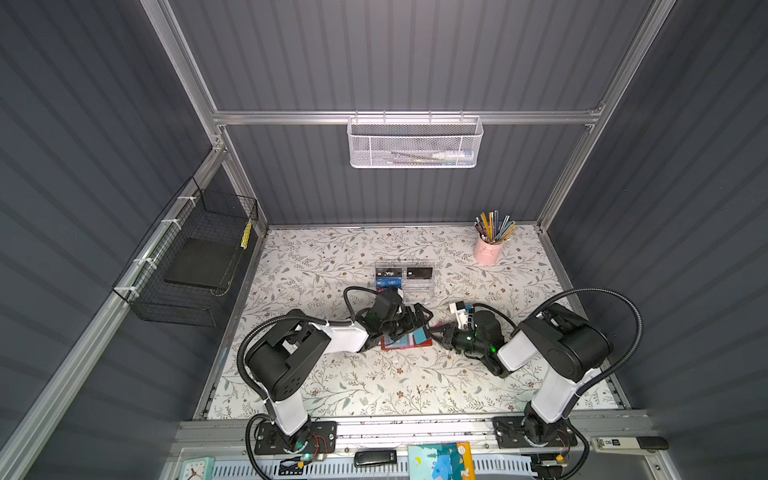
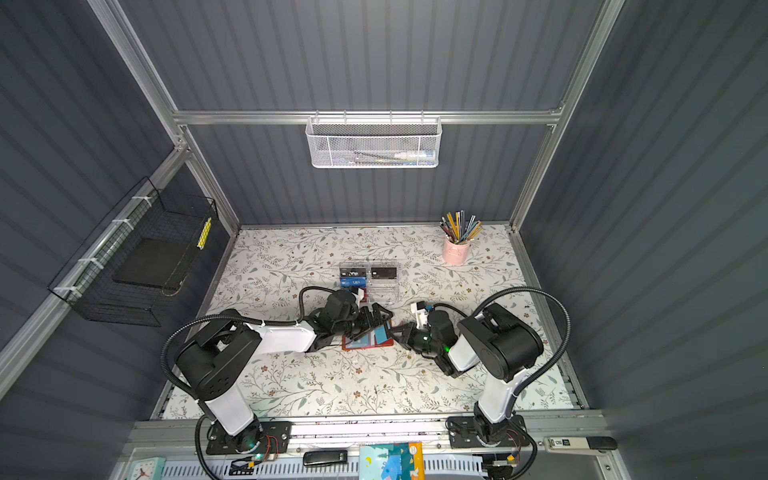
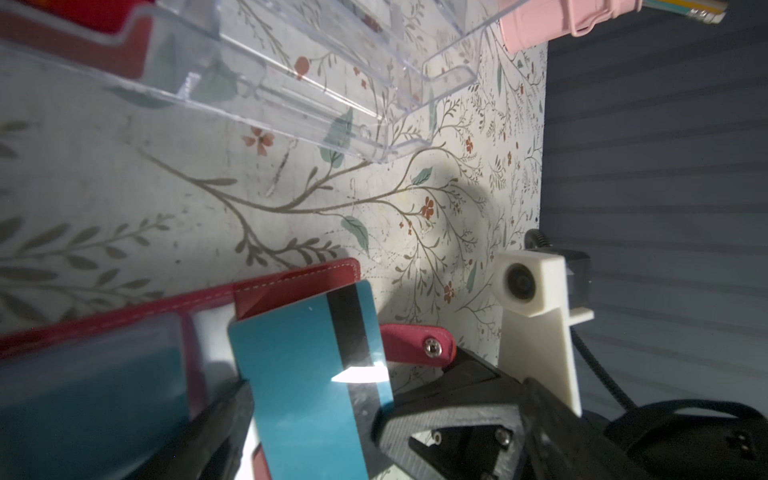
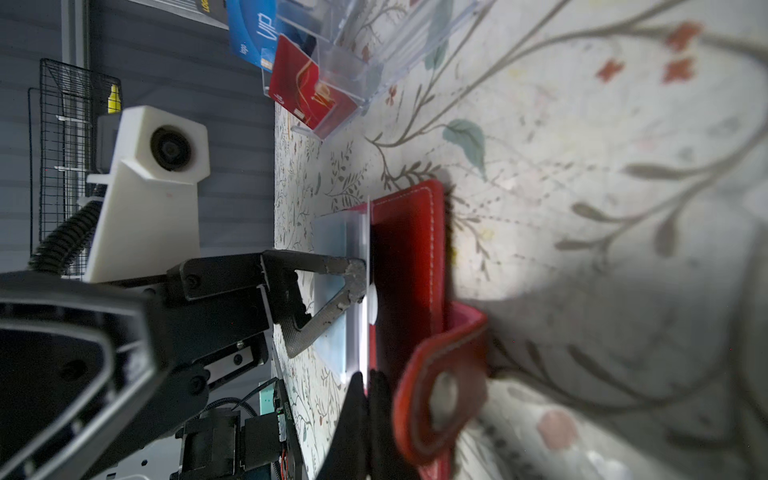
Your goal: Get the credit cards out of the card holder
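My right gripper pinches the teal credit card by its edge; my left gripper gapes wide (the blue card reads "VIP").

My table has a pale floral top, printed all over with leafy sprigs and small red flowers. Near its middle a red wallet lies open and flat on the print. A clear rack stands just behind it with bare table between them, and a pink cup of pencils stands upright near the far right corner, well apart from both.
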You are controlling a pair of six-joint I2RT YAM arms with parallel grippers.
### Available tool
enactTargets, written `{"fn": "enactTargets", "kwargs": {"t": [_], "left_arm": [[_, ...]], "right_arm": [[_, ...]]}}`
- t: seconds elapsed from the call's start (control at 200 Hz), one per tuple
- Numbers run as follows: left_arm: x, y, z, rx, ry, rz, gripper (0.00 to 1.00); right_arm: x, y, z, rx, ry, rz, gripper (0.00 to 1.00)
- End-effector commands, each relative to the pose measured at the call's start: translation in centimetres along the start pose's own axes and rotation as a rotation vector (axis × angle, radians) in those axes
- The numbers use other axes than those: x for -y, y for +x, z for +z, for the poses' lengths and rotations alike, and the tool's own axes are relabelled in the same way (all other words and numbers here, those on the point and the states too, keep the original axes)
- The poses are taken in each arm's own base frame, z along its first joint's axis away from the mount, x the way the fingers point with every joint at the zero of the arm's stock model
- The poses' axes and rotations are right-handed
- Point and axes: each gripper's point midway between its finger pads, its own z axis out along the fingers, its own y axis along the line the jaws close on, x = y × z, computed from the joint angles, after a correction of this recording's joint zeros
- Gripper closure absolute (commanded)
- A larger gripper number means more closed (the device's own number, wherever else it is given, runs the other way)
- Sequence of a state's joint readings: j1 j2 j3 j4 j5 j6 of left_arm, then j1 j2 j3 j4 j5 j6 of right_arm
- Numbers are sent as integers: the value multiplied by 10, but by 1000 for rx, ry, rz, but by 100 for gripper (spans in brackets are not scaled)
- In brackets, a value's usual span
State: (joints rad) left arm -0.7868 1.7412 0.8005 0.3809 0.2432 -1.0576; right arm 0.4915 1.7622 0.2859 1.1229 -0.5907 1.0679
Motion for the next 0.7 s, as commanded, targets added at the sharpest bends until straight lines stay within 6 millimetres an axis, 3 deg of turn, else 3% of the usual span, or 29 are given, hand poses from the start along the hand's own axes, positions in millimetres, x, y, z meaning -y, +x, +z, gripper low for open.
{"fn": "enactTargets", "kwargs": {"t": [0.0, 0.2, 0.365, 0.515, 0.565, 0.695], "left_arm": [[22, -13, -16, 17, -28, 67, 0], [25, -29, -35, 88, -42, 44, 0], [26, -39, -51, 156, -31, 18, 0], [34, -37, -44, 155, 75, -87, 0], [36, -36, -41, 154, 112, -133, 0], [55, -36, -35, 166, 179, -176, 0]], "right_arm": [[-4, -2, -5, 11, 15, -22, 100], [-10, -13, -19, 50, 129, -54, 100], [-19, -27, -44, 118, 257, -97, 100], [-33, -47, -67, 227, 329, -107, 100], [-46, -53, -76, 269, 318, -114, 100], [-55, -68, -92, 366, 344, -96, 100]]}}
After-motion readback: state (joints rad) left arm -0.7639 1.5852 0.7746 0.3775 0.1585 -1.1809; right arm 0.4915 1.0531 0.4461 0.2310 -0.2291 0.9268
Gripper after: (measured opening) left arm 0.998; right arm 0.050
